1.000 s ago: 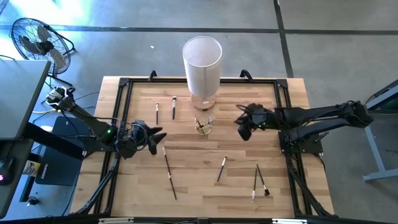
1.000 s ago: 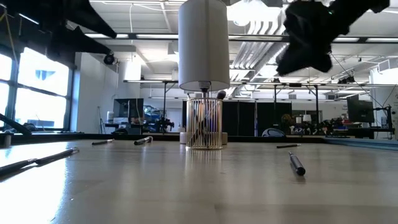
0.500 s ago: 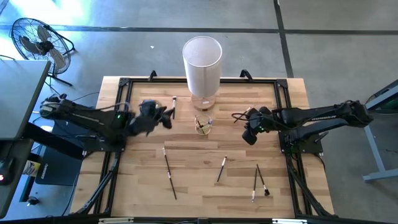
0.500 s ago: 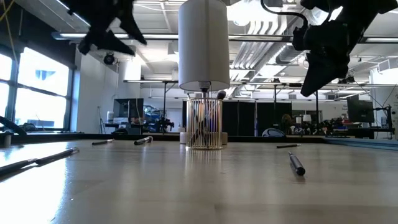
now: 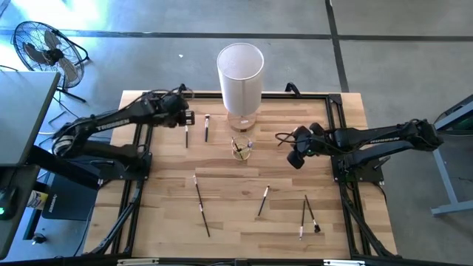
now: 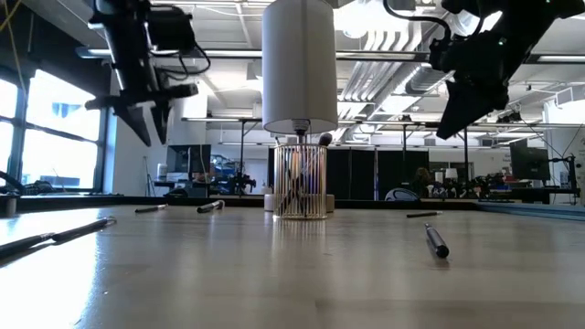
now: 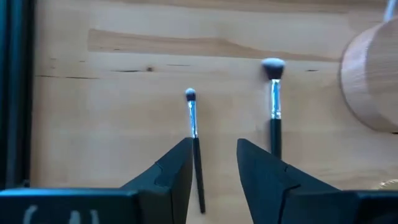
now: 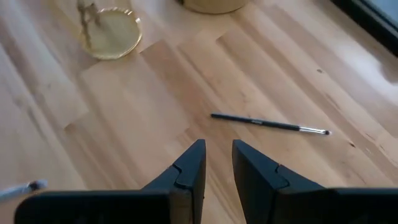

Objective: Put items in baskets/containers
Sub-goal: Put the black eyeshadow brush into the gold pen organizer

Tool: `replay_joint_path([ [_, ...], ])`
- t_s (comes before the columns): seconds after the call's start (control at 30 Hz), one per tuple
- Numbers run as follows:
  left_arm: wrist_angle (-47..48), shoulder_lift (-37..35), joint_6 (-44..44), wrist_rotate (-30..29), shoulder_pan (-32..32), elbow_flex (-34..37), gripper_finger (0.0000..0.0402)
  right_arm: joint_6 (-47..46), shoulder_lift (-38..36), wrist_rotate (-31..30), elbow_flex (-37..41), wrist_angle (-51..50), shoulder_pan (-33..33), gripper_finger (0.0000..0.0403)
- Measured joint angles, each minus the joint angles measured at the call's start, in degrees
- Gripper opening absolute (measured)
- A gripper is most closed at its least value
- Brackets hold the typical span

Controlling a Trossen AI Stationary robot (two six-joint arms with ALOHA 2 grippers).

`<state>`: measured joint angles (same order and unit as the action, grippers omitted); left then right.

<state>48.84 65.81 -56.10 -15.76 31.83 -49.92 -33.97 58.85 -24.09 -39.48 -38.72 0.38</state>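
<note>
Left pincer parted, near far edge

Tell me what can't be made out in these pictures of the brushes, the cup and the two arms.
- Glass cup: how many brushes stand in it is too small to count in the high view; the ribbed glass blurs them in the low view.
- Right-hand brush in the left wrist view: its lower handle is hidden behind the left pincer.
- Right pincer: only a dark silhouette in the low view.
- White cylinder: its top is cut off there.
</note>
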Motion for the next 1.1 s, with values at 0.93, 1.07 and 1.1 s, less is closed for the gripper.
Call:
replay_joint_path([
  [0.93,-17.6,28.7,18.5,9.6,14.3,-0.1,0.0211,-15.6,0.0,-4.5,0.0,0.5,0.0,0.0074],
  [1.07,-17.8,29.6,18.4,8.4,14.3,-0.2,0.0211,-16.9,0.0,-4.4,0.0,0.5,0.0,0.0074],
  [1.1,-17.8,29.6,18.3,8.0,14.2,-0.2,0.0211,-17.1,0.0,-4.3,0.0,0.5,0.0,0.0074],
])
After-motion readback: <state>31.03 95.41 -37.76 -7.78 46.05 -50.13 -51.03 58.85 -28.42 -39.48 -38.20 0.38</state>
